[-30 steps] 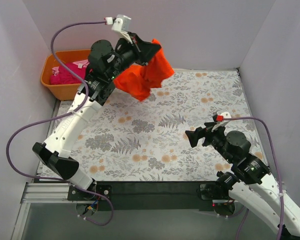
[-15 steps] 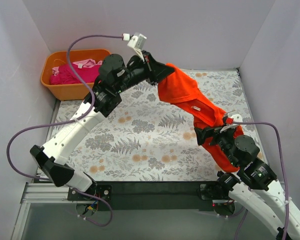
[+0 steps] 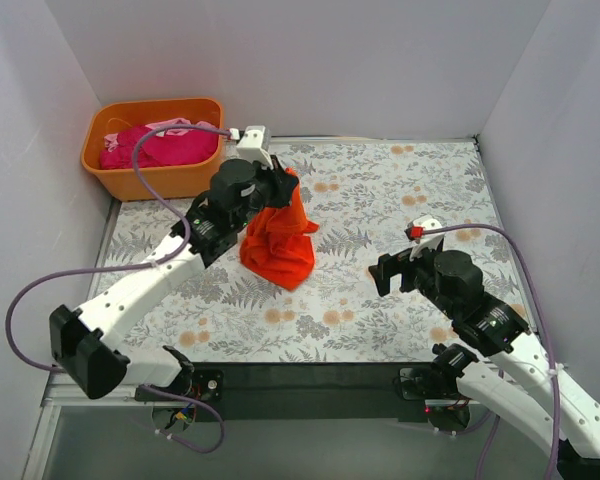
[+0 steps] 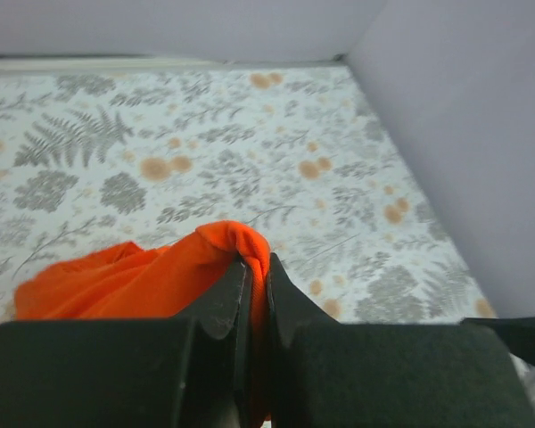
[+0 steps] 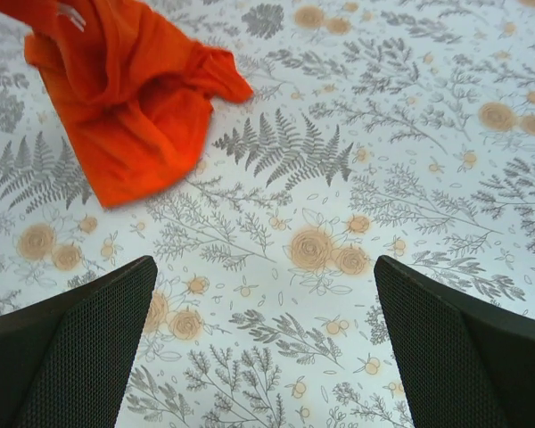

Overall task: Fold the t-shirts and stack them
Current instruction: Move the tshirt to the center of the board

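Note:
My left gripper [image 3: 283, 187] is shut on a bunched fold of the bright orange-red t-shirt [image 3: 278, 243], which hangs from it with its lower part crumpled on the floral table. The left wrist view shows the fabric [image 4: 143, 276] pinched between the two black fingers [image 4: 223, 299]. The same shirt lies at the upper left of the right wrist view [image 5: 129, 94]. My right gripper [image 3: 382, 274] is open and empty, low over the table to the right of the shirt. A magenta pink t-shirt [image 3: 158, 146] and a pale pink one [image 3: 172, 125] lie in the orange tub.
The rigid orange plastic tub [image 3: 150, 182] stands at the back left corner. Pale walls enclose the floral table [image 3: 400, 190] at the back and both sides. The table's black front edge [image 3: 310, 375] runs between the arm bases.
The left arm has moved down, carrying the orange-red shirt. The shirt was stretched out beneath the right gripper; it now hangs bunched at the table's left-centre.

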Tool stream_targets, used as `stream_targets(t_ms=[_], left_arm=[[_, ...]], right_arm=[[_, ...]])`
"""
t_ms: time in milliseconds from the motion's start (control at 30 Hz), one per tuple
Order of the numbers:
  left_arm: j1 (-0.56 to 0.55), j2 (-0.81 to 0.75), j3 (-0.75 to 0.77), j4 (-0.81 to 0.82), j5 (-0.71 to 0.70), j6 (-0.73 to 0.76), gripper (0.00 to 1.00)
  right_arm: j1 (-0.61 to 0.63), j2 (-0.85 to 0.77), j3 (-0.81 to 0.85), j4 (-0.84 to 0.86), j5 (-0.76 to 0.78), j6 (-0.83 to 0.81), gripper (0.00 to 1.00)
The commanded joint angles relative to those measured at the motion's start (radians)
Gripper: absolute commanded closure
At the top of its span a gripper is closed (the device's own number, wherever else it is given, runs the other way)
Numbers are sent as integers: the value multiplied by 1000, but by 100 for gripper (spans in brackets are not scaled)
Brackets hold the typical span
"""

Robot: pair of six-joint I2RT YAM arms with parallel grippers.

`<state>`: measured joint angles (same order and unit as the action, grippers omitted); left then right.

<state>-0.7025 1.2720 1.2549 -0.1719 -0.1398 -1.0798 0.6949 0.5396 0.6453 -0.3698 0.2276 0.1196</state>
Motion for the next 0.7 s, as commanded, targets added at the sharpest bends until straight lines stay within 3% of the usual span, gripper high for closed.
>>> stream_targets(t_ms=[0,100,133,300,367,400,467,667], left_arm=[[5,118,1,-18,-127,49,100],[5,162,58,-32,-92,37,100],[1,232,230,-15,27,6,100],[-124,481,539,-3,248,-51,100],[-124,562,583,17,232,-60,62],[-124,579,590,17,177,-30,35],[-121,575,565,14,104,17,19],[-120,381,229,12,-90,47,15]], right_arm=[[0,59,36,-15,-106,-31,2],[2,100,48,-41,-119,-38,2],[2,88,47,-40,-87,-26,2],[2,19,37,-29,10,-11,2],[2,3,28,-27,33,-5,2],[2,-4,19,-27,36,0,2],[2,-6,5,-27,38,9,2],[2,32,-21,-26,121,49,6]])
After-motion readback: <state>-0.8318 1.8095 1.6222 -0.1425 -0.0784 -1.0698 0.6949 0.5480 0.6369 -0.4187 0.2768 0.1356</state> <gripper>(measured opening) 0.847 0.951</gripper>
